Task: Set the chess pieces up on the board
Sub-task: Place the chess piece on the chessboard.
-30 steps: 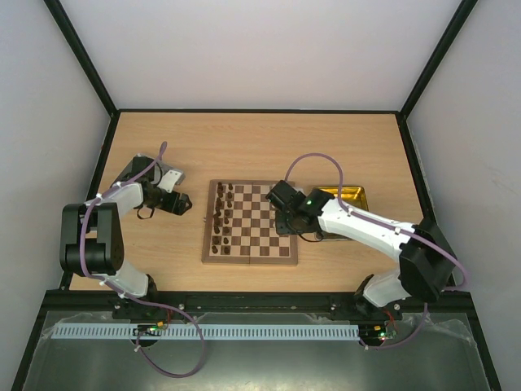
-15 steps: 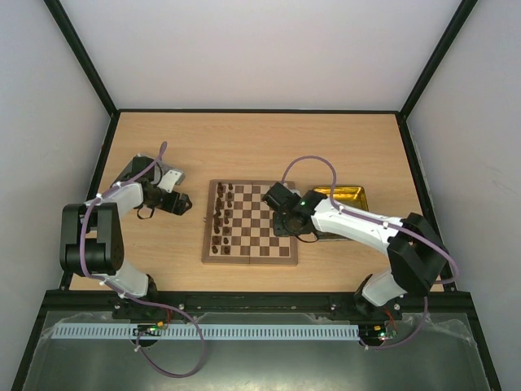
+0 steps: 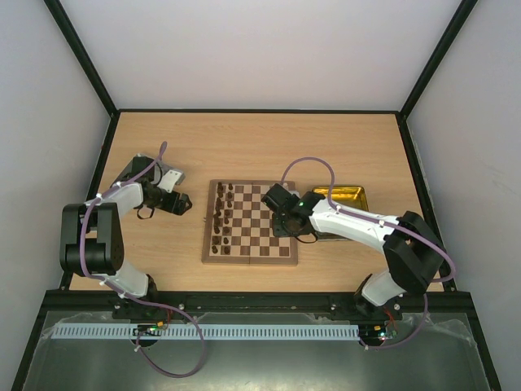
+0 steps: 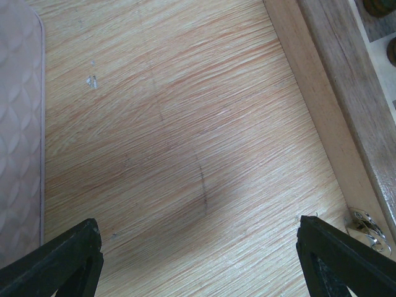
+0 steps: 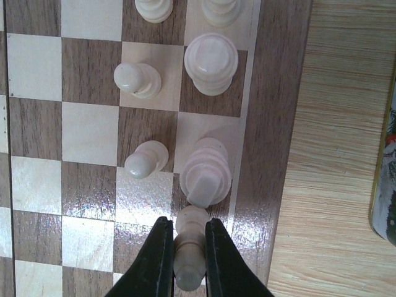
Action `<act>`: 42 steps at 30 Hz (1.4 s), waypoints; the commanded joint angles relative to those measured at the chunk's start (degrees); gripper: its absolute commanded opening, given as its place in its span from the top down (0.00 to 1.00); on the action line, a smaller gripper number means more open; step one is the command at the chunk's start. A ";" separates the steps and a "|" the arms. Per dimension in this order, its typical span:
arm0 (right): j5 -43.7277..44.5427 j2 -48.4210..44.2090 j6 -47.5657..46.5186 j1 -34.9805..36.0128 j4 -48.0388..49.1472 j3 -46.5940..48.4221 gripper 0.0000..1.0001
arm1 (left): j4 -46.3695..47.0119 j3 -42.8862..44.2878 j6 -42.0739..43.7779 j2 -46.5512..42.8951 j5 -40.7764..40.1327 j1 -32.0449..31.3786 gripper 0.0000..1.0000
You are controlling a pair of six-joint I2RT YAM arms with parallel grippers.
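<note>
The board (image 3: 251, 221) lies mid-table, with dark brown pieces (image 3: 221, 216) in two columns along its left side. My right gripper (image 5: 189, 250) is shut on a cream piece (image 5: 190, 250), held low over the board's right edge column (image 5: 272, 124). Just ahead stand a big cream piece (image 5: 205, 172), another (image 5: 211, 62), and two cream pawns (image 5: 146, 159) (image 5: 137, 79). In the top view the right gripper (image 3: 281, 213) hides these cream pieces. My left gripper (image 3: 181, 204) is open over bare table left of the board, its fingertips (image 4: 68, 253) wide apart.
A shiny gold tin tray (image 3: 348, 197) sits right of the board, partly under the right arm; its rim shows in the right wrist view (image 5: 385, 185). A pale quilted mat (image 4: 18, 136) lies left of the left gripper. The board's border and latch (image 4: 365, 223) are at its right.
The right arm has come down a little over the board's right edge with the cream piece. The left arm has not moved.
</note>
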 commanded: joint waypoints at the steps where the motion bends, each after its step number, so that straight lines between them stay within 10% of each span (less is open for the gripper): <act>1: 0.87 0.64 0.10 0.23 0.85 -0.52 0.95 | -0.25 -0.52 0.12 0.32 -0.14 -0.09 0.14; 42: 2.36 1.42 -0.61 0.19 -0.13 -1.21 0.93 | -0.39 -0.46 0.21 0.40 0.32 -0.17 0.14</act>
